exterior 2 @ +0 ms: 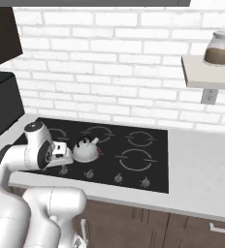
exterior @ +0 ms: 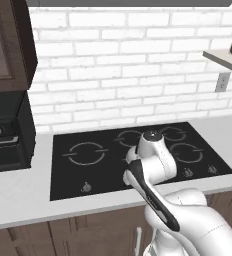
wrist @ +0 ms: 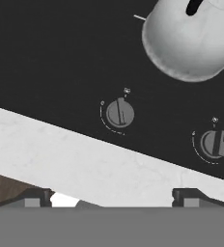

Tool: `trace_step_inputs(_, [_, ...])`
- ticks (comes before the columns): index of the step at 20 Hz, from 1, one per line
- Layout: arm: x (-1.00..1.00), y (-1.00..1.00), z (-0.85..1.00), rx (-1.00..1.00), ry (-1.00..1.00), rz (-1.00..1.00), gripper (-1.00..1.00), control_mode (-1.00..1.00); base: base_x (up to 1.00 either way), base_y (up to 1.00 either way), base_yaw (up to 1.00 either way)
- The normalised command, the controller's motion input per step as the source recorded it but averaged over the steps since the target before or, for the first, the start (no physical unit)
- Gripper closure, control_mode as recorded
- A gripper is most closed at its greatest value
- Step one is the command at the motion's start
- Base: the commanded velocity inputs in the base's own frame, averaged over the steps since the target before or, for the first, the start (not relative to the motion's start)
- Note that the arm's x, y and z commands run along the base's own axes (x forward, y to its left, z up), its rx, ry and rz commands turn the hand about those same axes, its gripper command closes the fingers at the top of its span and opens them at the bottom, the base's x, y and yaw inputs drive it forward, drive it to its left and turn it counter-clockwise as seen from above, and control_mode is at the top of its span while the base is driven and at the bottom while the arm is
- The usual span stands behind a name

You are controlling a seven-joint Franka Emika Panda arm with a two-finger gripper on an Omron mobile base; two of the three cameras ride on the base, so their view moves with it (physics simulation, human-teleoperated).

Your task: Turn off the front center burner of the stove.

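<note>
A: Fingertips [wrist: 36, 197] sit wide apart, so the hand [wrist: 111, 198] is spread, holding nothing, over the table's front edge [wrist: 61, 154].
B: Why there?
A: Knob [wrist: 119, 113] sits along the stove [exterior 2: 153, 167] front edge. Front center burner prob. under the kettle [exterior 2: 87, 150].

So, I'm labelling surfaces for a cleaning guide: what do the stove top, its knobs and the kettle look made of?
The stove looks like glossy black glass: flat, with printed grey rings. The knobs look like brushed grey metal, though they could be plastic. The kettle looks like polished steel, pale and softly shaded. Everything is rendered, so these are impressions.
</note>
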Motion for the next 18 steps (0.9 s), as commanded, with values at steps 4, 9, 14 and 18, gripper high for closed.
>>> trace_step_inputs(4, [0.24, -0.09, -0.16, 0.06, -0.01, 0.0, -1.0, -1.0, 0.0, 0.0, 0.0])
trace_step_inputs(9, [0.25, 0.0, -0.21, 0.07, 0.0, 0.0, -1.0, -1.0, 0.0, 0.0, 0.0])
trace_step_inputs(14, [0.1, 0.0, -0.29, 0.07, 0.0, 0.0, -1.0, -1.0, 0.0, 0.0, 0.0])
trace_step_inputs(18, [0.11, 0.0, -0.36, 0.0, 0.0, 0.0, -1.0, -1.0, 0.0, 0.0, 0.0])
